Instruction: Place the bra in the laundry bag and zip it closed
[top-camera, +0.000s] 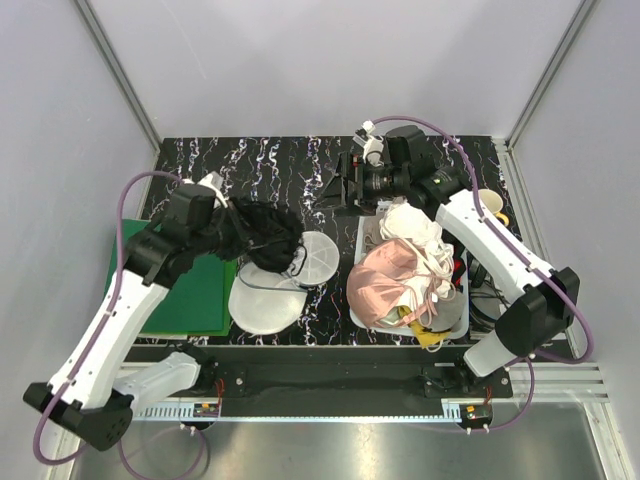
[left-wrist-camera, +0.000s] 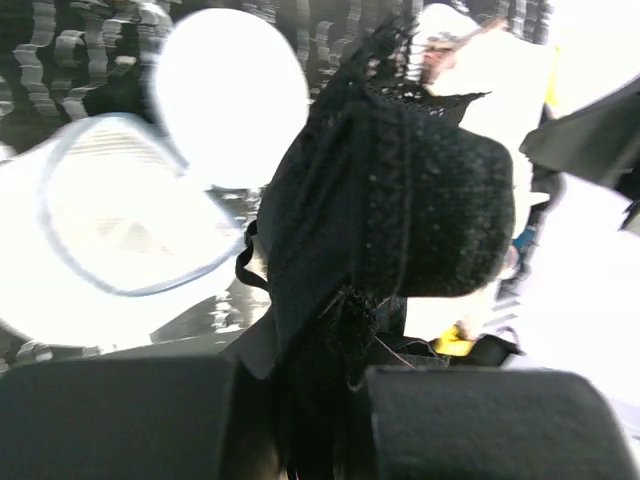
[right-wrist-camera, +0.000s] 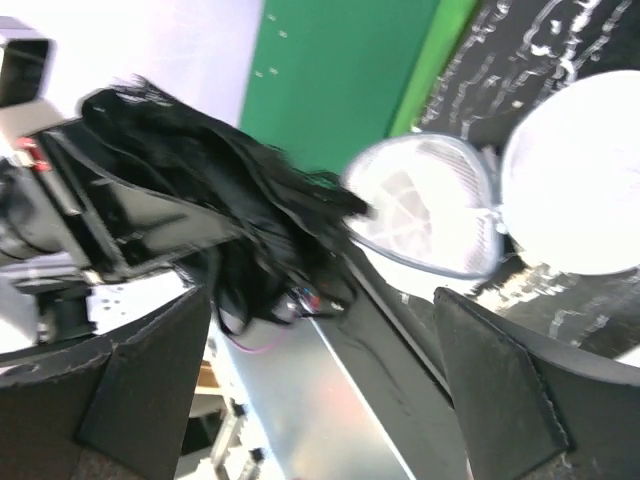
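The black bra (top-camera: 266, 236) hangs bunched from my left gripper (top-camera: 238, 236), which is shut on it just above the left side of the laundry bag (top-camera: 268, 300). The bag lies open as two white round halves, the second half (top-camera: 312, 257) to the right. In the left wrist view the bra (left-wrist-camera: 400, 200) fills the middle, pinched between my fingers (left-wrist-camera: 470, 420), with the mesh bag (left-wrist-camera: 120, 215) to the left. My right gripper (top-camera: 336, 190) is open and empty over the back of the table. Its view shows the bra (right-wrist-camera: 230, 190) and the bag (right-wrist-camera: 430, 205).
A white rectangular basket (top-camera: 459, 322) at the right holds a shiny pink garment (top-camera: 385, 280) and a white cloth (top-camera: 415, 232). A green mat (top-camera: 190, 295) lies at the left. A cup (top-camera: 492, 205) stands at the far right. Grey walls enclose the table.
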